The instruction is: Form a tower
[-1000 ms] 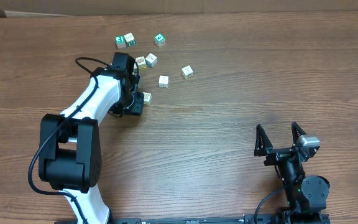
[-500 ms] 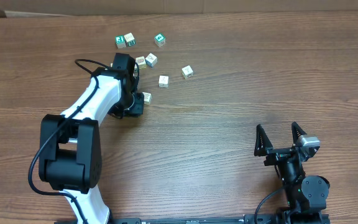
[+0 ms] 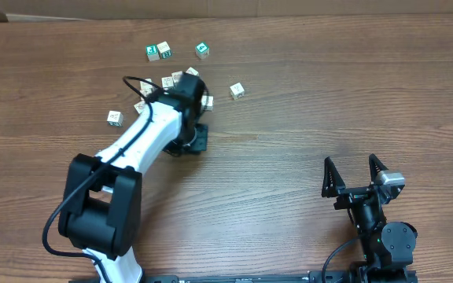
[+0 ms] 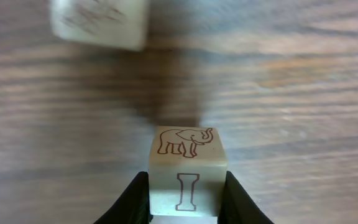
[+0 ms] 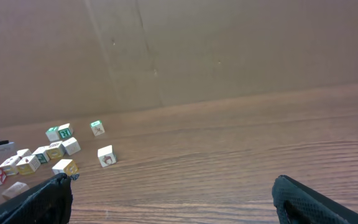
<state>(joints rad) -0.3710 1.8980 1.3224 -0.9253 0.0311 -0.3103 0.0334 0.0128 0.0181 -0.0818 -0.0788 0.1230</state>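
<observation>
- Pale wood shows on the elephant cube [image 4: 188, 155], which has a brown elephant on its top face and a letter I on its near face. It is sitting at the bottom centre of the left wrist view.
- The left gripper [image 4: 186, 186] is clenching this elephant cube, one black finger [image 4: 135, 202] pressing on each side. The cube is lifted clear of the table [image 3: 305, 94].
- A blurred cube [image 4: 98, 22] is showing in the upper left corner of the same view, well apart from the held one.
- In the overhead view the white left arm [image 3: 144, 134] is reaching from the lower left up into the cube cluster in the upper centre-left, covering part of it.
- Loose cubes are lying around the arm:
  - a green-faced pair [image 3: 158, 52] near the top
  - a single green cube [image 3: 202, 50] to the right of the pair
  - a lone cube [image 3: 237, 90] further right
  - another cube [image 3: 115, 118] to the left of the arm
- The tower cannot be made out in any view. Every other cube showing is lying singly on the table.
- The right gripper [image 3: 355, 174] is resting at the lower right of the overhead view with its jaws spread wide and gripping nothing, well apart from the cubes.
- In the right wrist view its fingertips [image 5: 42, 199] are sitting at the two lower corners, with a brown cardboard wall [image 5: 197, 50] behind the table.
</observation>
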